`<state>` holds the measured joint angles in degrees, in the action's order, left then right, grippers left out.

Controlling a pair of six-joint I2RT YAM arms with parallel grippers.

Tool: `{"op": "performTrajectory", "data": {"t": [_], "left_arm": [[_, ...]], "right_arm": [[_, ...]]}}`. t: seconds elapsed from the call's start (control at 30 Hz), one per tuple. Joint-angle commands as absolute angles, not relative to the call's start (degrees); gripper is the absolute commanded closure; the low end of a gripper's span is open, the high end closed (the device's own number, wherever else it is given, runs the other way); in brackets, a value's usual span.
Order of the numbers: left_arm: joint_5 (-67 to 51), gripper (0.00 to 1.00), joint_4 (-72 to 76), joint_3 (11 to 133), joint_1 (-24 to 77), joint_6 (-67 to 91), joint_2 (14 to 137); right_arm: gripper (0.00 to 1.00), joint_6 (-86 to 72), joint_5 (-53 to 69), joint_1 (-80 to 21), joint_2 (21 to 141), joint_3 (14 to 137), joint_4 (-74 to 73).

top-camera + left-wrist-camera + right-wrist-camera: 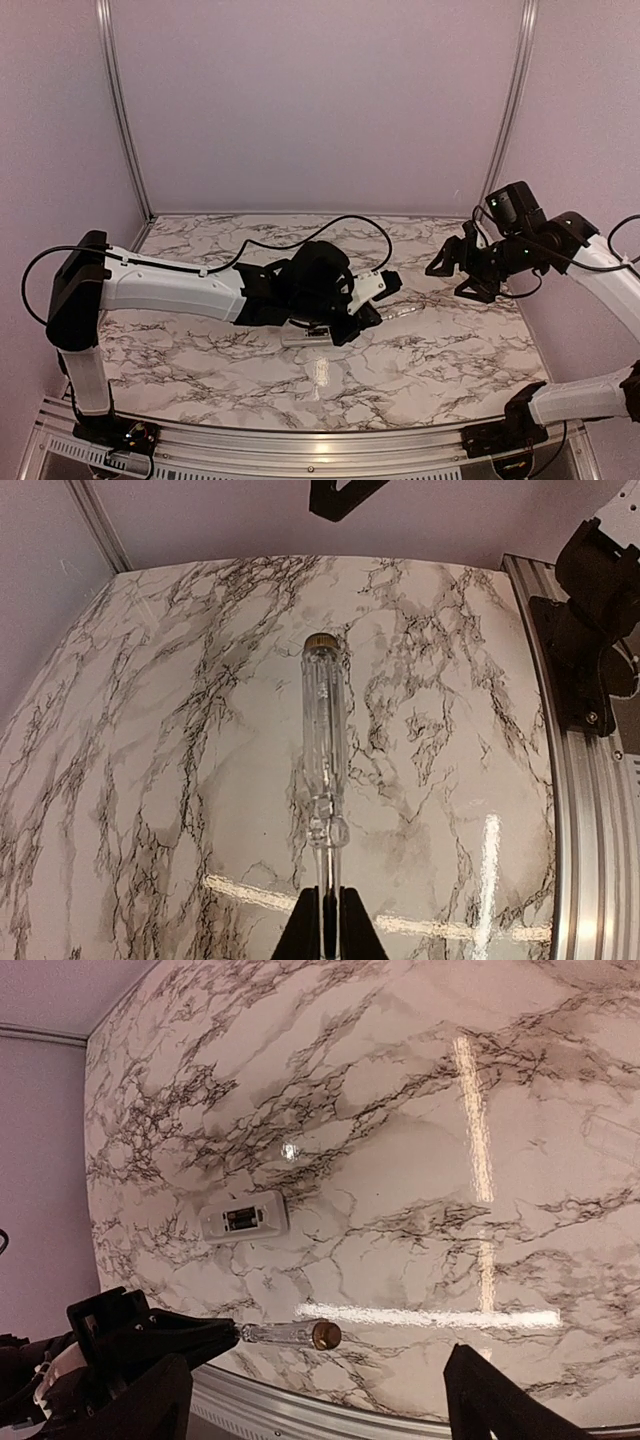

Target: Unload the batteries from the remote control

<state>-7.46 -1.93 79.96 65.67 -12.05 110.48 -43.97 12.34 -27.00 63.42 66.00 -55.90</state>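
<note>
Small white remote [271, 1213] lies flat mid-worktop [400, 1110], recess up, dark batteries [243, 1220] barely discernible inside. Left pincer [325, 930] is clenched on a clear tool [322, 720]. Right pincer [455, 275] hangs spread, empty. The remote looks light, stiff and likely to slide: pin its ends and lever the cells at one end.

Clear-handled screwdriver [322, 730] (brass cap at its far end) runs up mid-frame over the marble-look table [150, 780], pinkish walls [320, 100] behind.
</note>
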Motion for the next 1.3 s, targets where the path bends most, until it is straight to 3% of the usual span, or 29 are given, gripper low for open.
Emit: {"op": "performTrajectory", "data": {"t": [0.0, 0.17, 0.67, 1.0, 1.27], "left_arm": [[-8.37, 1.0, -3.91, 79.48, 65.3, -13.66, 106.46], [-9.46, 1.0, -4.75, 80.14, 65.3, -14.28, 103.66], [-11.03, 1.0, -5.06, 80.68, 65.3, -15.11, 101.94], [-12.13, 1.0, -3.68, 80.85, 65.3, -15.16, 102.31], [-12.57, 1.0, -3.0, 80.95, 65.3, -15.3, 102.81]], "right_arm": [[0.14, -44.07, 29.27, -24.7, 60.73, 62.58, -49.26], [0.14, -43.27, 43.23, -24.7, 60.58, 59.68, -44.46], [0.24, -46.68, 48.15, -24.7, 62.52, 53.94, -37.63], [0.4, -48.04, 48.42, -24.7, 65.03, 52.74, -33.38], [0.64, -47.33, 48.81, -24.7, 65.98, 52.8, -33.76]]}}
